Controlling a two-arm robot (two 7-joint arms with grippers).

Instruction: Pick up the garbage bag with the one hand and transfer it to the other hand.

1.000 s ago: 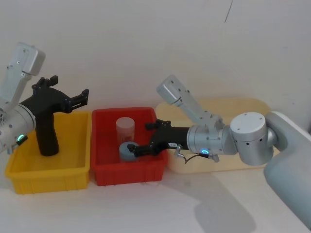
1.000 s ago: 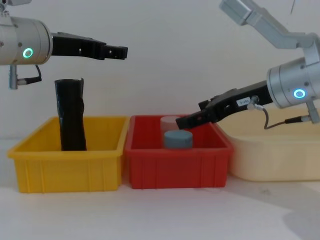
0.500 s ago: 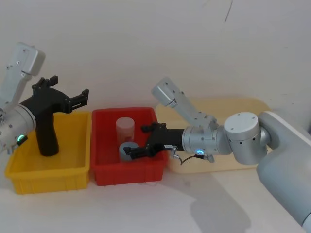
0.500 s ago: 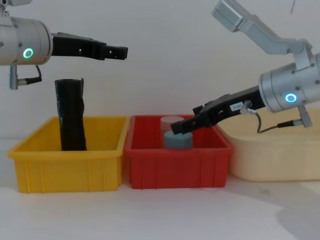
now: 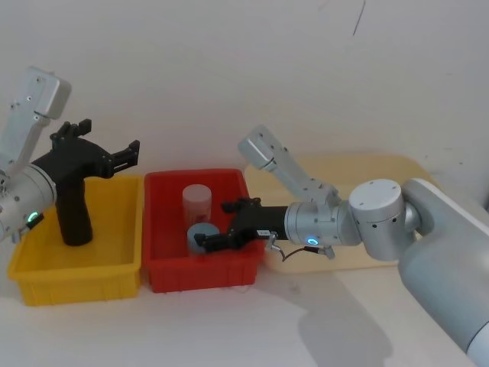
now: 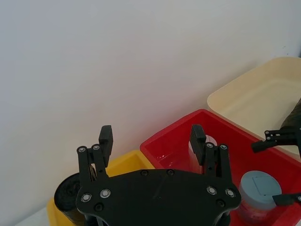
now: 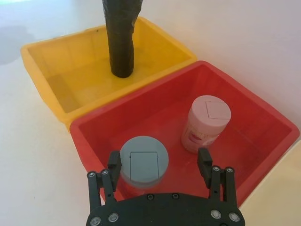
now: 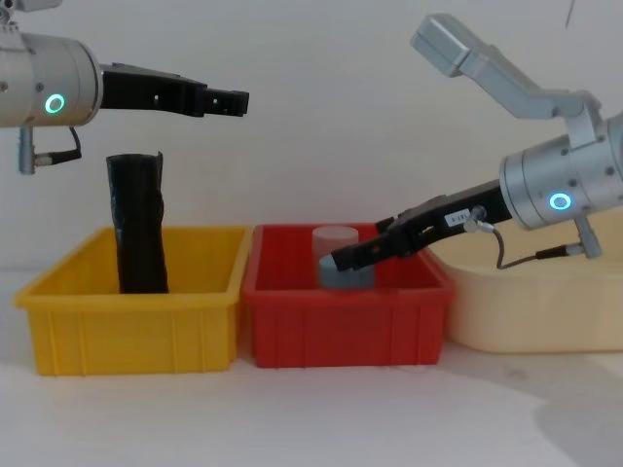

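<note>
Right tool (image 8: 343, 261) has dipped, open, astride grey jar (image 7: 144, 163).

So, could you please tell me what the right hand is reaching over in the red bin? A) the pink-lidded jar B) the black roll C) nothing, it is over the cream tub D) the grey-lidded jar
D: the open right hand sits just above the grey-lidded jar in the red bin, with the pink-lidded jar off to one side.
</note>
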